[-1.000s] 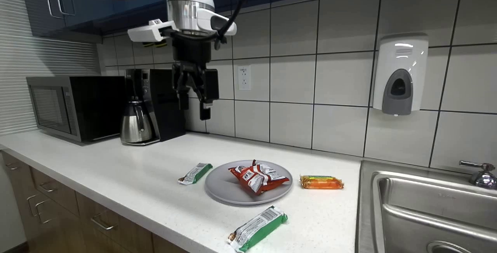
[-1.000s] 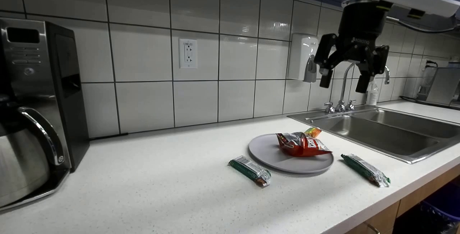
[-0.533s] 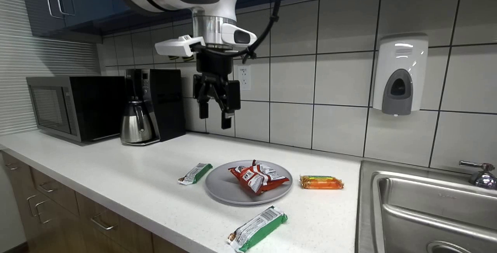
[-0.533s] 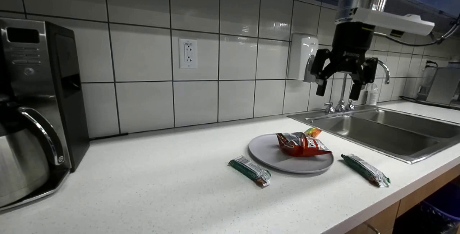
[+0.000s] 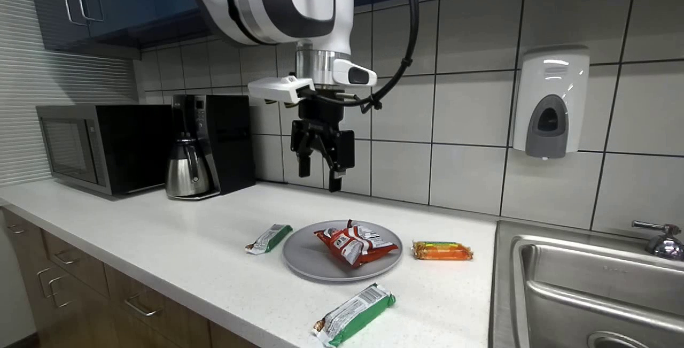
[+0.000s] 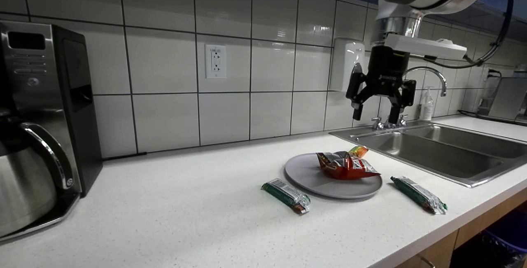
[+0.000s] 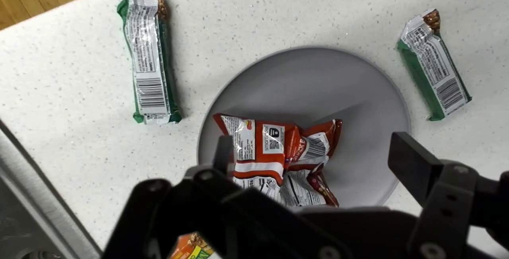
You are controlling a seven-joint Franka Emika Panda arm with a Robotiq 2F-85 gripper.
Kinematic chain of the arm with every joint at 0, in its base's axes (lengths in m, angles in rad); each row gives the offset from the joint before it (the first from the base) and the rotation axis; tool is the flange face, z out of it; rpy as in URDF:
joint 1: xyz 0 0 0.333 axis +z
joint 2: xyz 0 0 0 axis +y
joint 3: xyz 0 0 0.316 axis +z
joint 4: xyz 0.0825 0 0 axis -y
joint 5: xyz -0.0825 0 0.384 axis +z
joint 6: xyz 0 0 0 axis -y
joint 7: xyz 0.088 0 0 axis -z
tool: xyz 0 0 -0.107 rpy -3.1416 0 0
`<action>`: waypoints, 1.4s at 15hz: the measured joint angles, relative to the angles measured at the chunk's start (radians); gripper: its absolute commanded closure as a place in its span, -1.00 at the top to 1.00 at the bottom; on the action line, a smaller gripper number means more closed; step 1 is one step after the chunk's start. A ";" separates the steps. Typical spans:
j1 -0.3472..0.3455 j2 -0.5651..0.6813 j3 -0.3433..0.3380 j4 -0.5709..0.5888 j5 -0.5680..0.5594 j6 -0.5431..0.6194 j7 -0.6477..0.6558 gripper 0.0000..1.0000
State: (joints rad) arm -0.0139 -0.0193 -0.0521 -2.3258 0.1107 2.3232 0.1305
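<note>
Red and silver snack bag (image 5: 357, 246) sits on the grey plate (image 5: 305, 260), a bit right of centre in an exterior view. Looks puffed, printed panels facing up. Gripper (image 5: 319, 177) hangs well above it, pointing down. Fingers (image 7: 413, 167) are spread wide, open air between the tips, well apart from bag and plate in both exterior views. In the wrist view one finger and the linkage block part of the bag, so can't see its whole outline from there.

Around the plate, all lying on the white speckled counter (image 5: 203, 230), sides as in an exterior view: left bar (image 5: 269, 239), green and silver wrapper, just beside the plate rim. Near bar (image 5: 355, 316), same wrapper, at a slant on the near side, apart from the plate. Orange bar (image 5: 442, 250) on the right, between plate and sink (image 5: 502, 284); the wrist view shows only part of it past the gripper.

Further out: microwave (image 5: 133, 145) at far left, coffee maker (image 5: 232, 145) right of it with a steel carafe (image 5: 187, 174). Tiled wall (image 5: 470, 102) along the far side carries a white outlet (image 6: 215, 61) and, toward the right, a soap dispenser (image 5: 553, 83). Brown drawers (image 5: 165, 326) below the counter, near left.
</note>
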 measured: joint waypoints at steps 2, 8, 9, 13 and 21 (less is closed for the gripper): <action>-0.002 0.043 -0.004 0.029 0.000 0.004 0.000 1.00; -0.006 0.175 -0.017 0.122 0.000 0.005 -0.001 1.00; -0.008 0.196 -0.018 0.138 0.000 0.005 -0.001 1.00; -0.011 0.274 -0.023 0.204 0.000 0.005 -0.001 1.00; -0.010 0.389 -0.023 0.304 -0.001 0.004 -0.001 1.00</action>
State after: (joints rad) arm -0.0244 0.3697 -0.0755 -2.0222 0.1099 2.3275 0.1299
